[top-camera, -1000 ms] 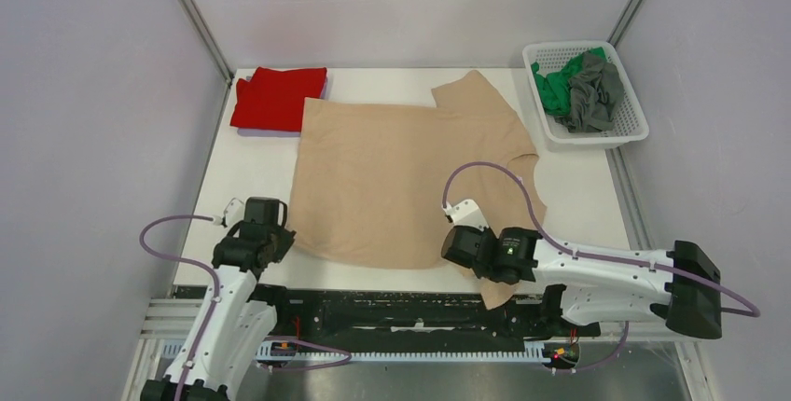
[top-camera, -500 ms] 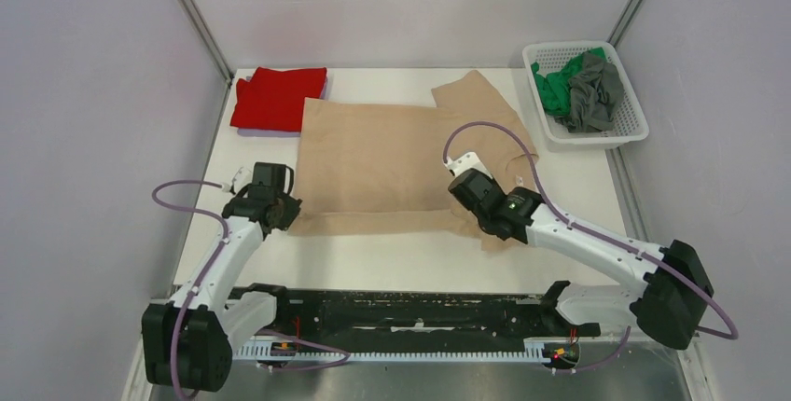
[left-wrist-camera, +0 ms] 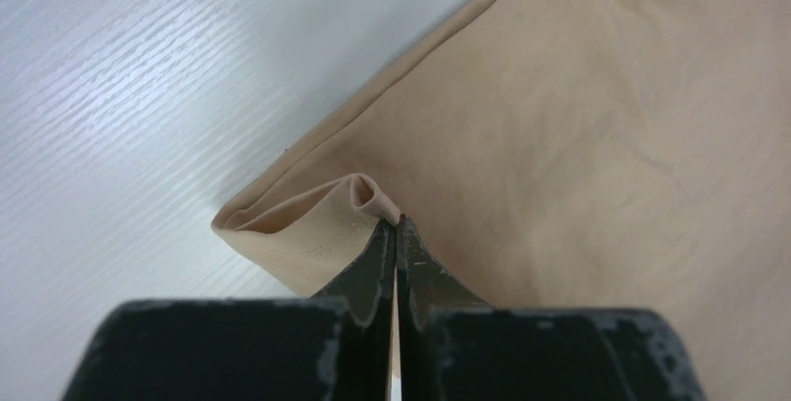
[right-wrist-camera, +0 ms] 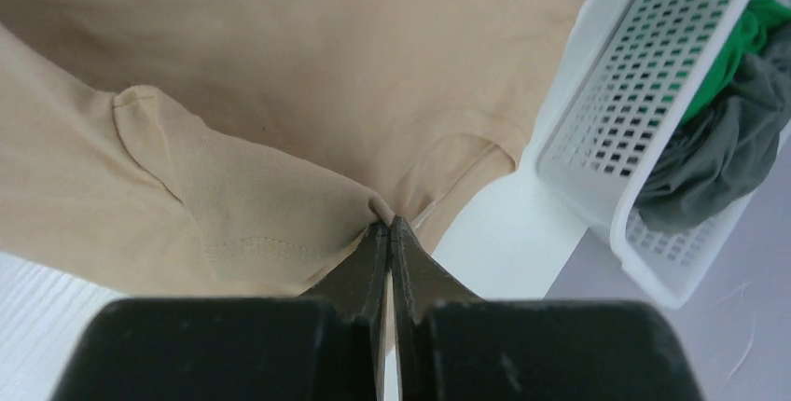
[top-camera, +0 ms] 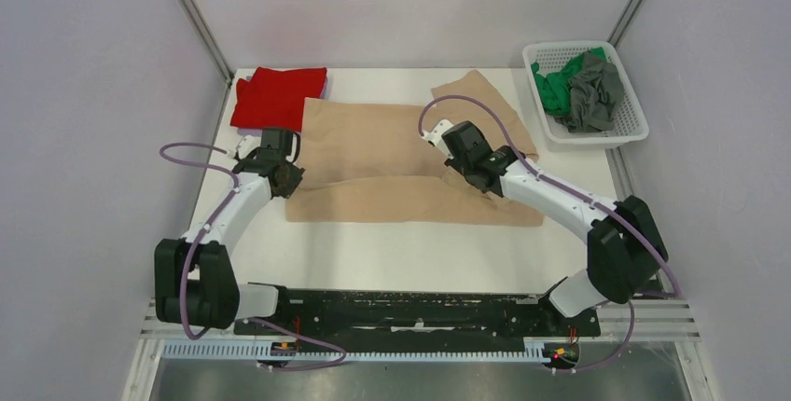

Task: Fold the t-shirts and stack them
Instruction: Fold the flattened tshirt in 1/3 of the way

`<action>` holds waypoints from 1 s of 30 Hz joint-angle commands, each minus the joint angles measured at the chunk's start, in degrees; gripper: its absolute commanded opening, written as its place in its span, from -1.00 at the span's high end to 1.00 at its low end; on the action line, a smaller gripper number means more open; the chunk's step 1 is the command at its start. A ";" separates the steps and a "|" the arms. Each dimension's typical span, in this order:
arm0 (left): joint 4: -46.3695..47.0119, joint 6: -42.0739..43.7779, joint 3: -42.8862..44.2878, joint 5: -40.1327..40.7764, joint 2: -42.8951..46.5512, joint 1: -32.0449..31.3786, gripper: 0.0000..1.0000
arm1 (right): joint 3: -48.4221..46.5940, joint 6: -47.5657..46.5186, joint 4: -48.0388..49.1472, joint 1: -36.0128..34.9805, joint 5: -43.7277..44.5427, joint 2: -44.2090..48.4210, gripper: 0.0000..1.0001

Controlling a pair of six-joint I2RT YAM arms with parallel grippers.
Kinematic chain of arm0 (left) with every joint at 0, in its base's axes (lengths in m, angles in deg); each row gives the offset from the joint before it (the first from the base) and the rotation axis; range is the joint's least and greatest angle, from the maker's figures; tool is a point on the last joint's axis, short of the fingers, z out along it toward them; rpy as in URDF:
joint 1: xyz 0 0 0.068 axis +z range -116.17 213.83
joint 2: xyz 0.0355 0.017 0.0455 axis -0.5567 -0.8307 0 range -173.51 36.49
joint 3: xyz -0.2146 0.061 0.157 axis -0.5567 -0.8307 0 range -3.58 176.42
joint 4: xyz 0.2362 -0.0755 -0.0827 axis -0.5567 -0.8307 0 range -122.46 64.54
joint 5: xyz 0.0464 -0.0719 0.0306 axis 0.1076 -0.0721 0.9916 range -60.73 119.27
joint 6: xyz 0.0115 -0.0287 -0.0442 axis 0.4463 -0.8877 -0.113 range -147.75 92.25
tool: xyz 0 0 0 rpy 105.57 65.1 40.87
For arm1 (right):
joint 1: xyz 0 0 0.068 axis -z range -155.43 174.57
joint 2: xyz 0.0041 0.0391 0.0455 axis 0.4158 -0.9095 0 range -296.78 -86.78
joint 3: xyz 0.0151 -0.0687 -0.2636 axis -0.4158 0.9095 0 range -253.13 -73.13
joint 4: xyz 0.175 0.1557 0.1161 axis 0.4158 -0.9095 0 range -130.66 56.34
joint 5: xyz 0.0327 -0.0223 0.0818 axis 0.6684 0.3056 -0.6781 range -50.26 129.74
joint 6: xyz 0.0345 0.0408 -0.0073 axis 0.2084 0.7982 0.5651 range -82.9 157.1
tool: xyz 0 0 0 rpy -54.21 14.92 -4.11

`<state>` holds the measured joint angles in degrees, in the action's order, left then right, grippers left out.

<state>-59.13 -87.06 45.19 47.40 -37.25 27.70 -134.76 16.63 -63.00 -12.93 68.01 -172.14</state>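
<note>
A large beige t-shirt (top-camera: 401, 200) lies across the middle of the white table (top-camera: 373, 256), its near part doubled over toward the far side. My left gripper (top-camera: 288, 180) is shut on the shirt's left corner; in the left wrist view a small loop of beige cloth (left-wrist-camera: 368, 198) bulges at the left gripper's (left-wrist-camera: 396, 226) tips. My right gripper (top-camera: 469, 172) is shut on the shirt's right side, the cloth (right-wrist-camera: 280, 205) bunched at the right gripper's (right-wrist-camera: 389, 224) tips. A folded red t-shirt (top-camera: 277, 97) lies at the far left. Green (top-camera: 552, 89) and grey (top-camera: 597, 93) t-shirts sit crumpled in the basket.
A white mesh basket (top-camera: 597, 140) stands at the far right corner, close beside my right gripper and seen in the right wrist view as the basket wall (right-wrist-camera: 616, 140). Metal frame posts rise at both far corners. Bare table lies in front of the beige fold.
Both grippers have carried the beige shirt's near edge away from the arm bases toward the far side, laying it over the rest. The shirt now looks about three quarters as deep.
</note>
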 commanded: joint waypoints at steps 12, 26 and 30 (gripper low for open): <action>0.46 7.16 17.94 6.02 -13.05 1.03 -0.99 | -23.07 -3.99 11.22 8.13 4.73 -17.84 -0.96; 9.82 11.31 1.59 -17.80 -5.93 -0.26 -0.99 | 11.04 15.13 8.21 4.54 -47.83 5.08 -0.96; 11.13 12.90 -1.13 -19.35 -6.75 -0.29 -0.99 | 12.78 15.09 10.69 3.23 -42.17 0.98 -0.96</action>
<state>-52.58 -78.47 45.87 32.95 -44.74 27.63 -122.80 29.61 -54.67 -8.97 26.83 -168.07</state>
